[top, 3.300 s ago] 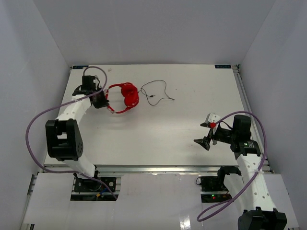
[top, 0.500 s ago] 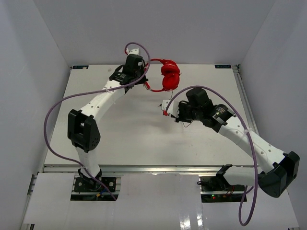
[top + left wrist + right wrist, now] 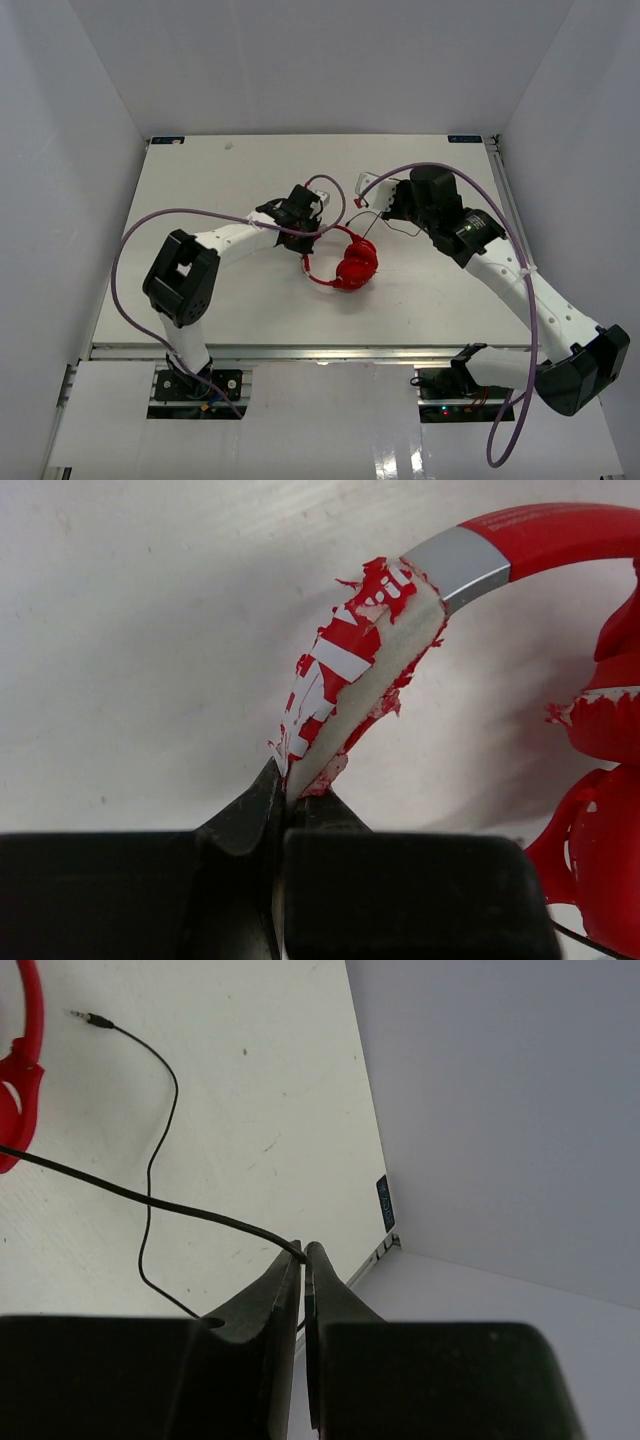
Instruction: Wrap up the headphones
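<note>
White tabletop (image 3: 200,180) between grey walls (image 3: 300,60): left gripper (image 3: 283,798) pinches the headphones' (image 3: 352,266) headband (image 3: 360,670) near the centre, right gripper (image 3: 303,1252) pinches their cable (image 3: 160,1203).

L arm (image 3: 235,238) bent at elbow, forearm low toward mid-table, L gripper (image 3: 283,798) pinched tight on headphones (image 3: 540,535) band. R arm (image 3: 520,290) stretched fwd & inward, R gripper (image 3: 303,1251) clamped on cable (image 3: 150,1200).
</note>
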Tool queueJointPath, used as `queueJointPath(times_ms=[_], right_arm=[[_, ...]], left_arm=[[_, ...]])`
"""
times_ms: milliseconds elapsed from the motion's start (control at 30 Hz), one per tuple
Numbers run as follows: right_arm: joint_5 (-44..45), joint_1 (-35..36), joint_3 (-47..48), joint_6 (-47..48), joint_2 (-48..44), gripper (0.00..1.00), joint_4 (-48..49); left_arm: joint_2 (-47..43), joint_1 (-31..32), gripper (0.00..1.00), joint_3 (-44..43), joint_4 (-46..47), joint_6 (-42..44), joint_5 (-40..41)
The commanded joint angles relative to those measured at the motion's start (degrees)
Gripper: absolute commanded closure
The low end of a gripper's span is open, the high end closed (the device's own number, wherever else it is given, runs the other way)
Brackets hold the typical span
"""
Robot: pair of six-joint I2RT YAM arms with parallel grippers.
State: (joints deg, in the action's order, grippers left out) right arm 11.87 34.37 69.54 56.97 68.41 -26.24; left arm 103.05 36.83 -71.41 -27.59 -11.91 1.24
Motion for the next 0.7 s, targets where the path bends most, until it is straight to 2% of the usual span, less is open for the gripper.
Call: queueJointPath(times_ms=[0,100,300,400,567,667], right_arm=[[-6.9,-5.6,0.1,-4.6,-1.1,0.92,7.3],[-15.7,-8.7,0.0,-9.3,0.2,0.92,6.8],[-30.6,-10.3,0.0,-15.3,3.9,0.92,5.7],[-37.5,-12.5,0.2,-17.8,5.4,0.92,5.0],[-57.6,-15.9,-1.7,-19.4,7.0,0.92,3.7],[-65.6,-16.4,-2.7,-20.2,7.7,0.92,3.9]], left_arm=[[-14.9,0.5,1.0,4.6,9.3,0.9,-10.5],[-19.6,1.5,1.0,7.1,9.8,0.9,-14.1],[-28.3,3.0,1.0,7.4,9.5,0.2,-21.1],[-30.6,3.0,1.0,6.1,8.8,-0.6,-21.7],[-32.1,3.0,1.0,0.4,7.7,-3.2,-21.0],[-31.7,3.1,1.0,-4.4,6.0,-4.0,-18.8]])
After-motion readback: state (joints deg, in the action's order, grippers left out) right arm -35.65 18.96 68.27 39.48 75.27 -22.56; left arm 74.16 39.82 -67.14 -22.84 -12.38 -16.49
